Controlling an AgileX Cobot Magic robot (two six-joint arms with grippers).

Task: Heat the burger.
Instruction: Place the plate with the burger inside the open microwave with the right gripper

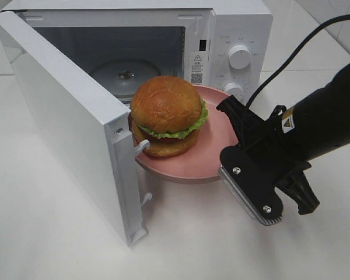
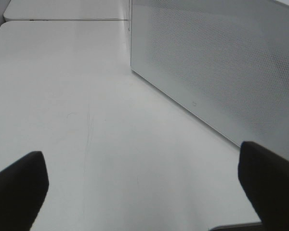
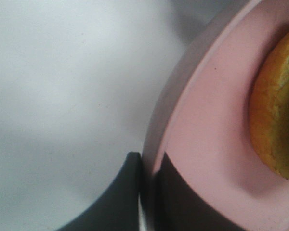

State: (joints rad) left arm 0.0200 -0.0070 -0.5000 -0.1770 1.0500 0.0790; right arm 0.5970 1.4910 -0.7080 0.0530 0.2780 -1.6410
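Note:
The burger (image 1: 168, 115), with a golden bun, a lettuce frill and a dark patty, sits on a round pink plate (image 1: 189, 166). The plate hangs just in front of the open microwave (image 1: 163, 35), whose glass turntable (image 1: 123, 74) is bare. My right gripper (image 1: 223, 166) is shut on the plate's near right rim. In the right wrist view the two dark fingers (image 3: 120, 192) of the right gripper (image 3: 144, 166) pinch the plate's rim (image 3: 183, 96), with the burger's bun (image 3: 279, 106) at the edge. My left gripper (image 2: 142, 192) stands open and empty over the table; the exterior view does not show it.
The microwave door (image 1: 70, 116) swings out wide to the left, its latch hooks (image 1: 141, 146) close to the plate's left rim. Its dotted outer face (image 2: 221, 72) fills the upper right of the left wrist view. Control knobs (image 1: 239, 56) sit on the right. A black cable (image 1: 297, 46) trails behind the right arm.

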